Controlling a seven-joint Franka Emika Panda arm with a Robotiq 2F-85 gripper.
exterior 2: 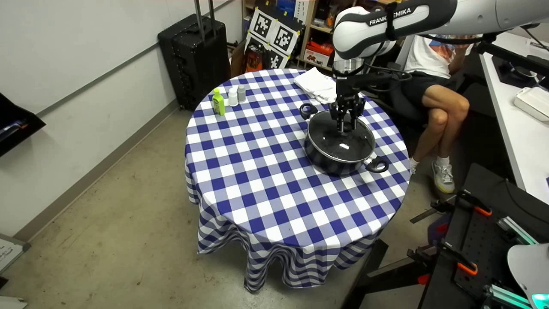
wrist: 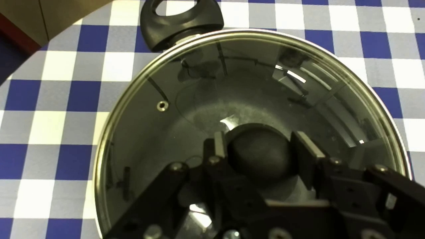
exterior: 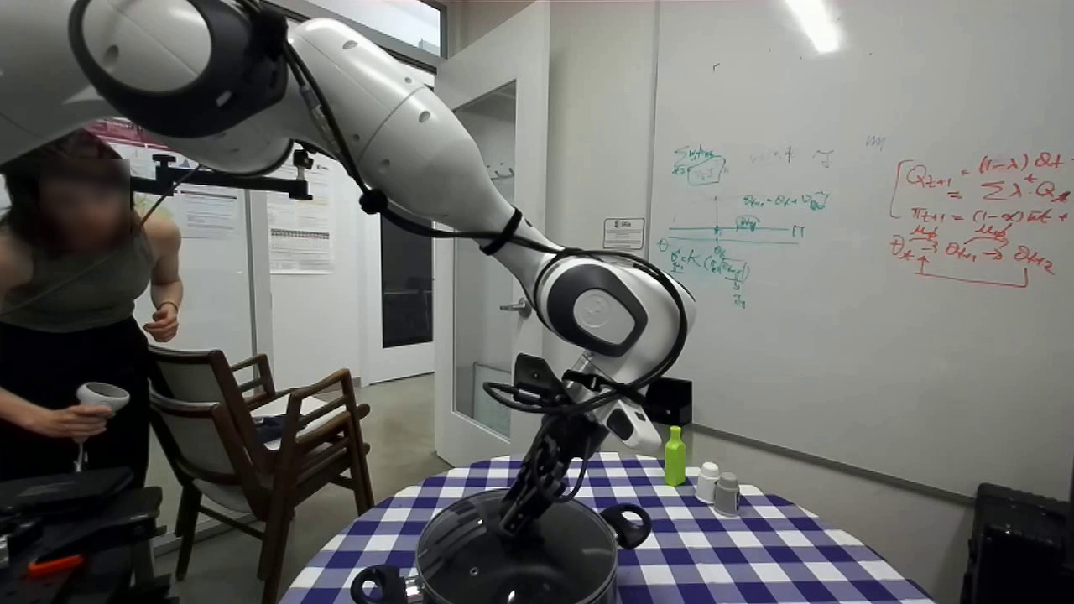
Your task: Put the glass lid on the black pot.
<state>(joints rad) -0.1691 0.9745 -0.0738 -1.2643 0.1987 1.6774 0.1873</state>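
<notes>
The black pot [exterior 2: 324,161] stands on the checked table, its two black-grip side handles [exterior: 631,527] showing in both exterior views. The see-through glass lid [exterior 2: 328,139] with its thin metal rim lies on the pot, its edge lined up with the pot's rim. It also shows in the wrist view [wrist: 139,139], with one pot handle [wrist: 182,26] beyond it. My gripper [wrist: 259,146] is over the lid's middle, a finger on each side of the round black knob, with hardly any gap. In an exterior view the gripper [exterior: 508,527] reaches down to the lid at a slant.
A green bottle [exterior 2: 218,104], a white shaker [exterior 2: 233,97] and a grey shaker [exterior 2: 241,93] stand near the table's far edge. A folded white cloth [exterior 2: 315,83] lies behind the pot. A seated person [exterior 2: 437,86] is close beside the table [exterior 2: 257,193].
</notes>
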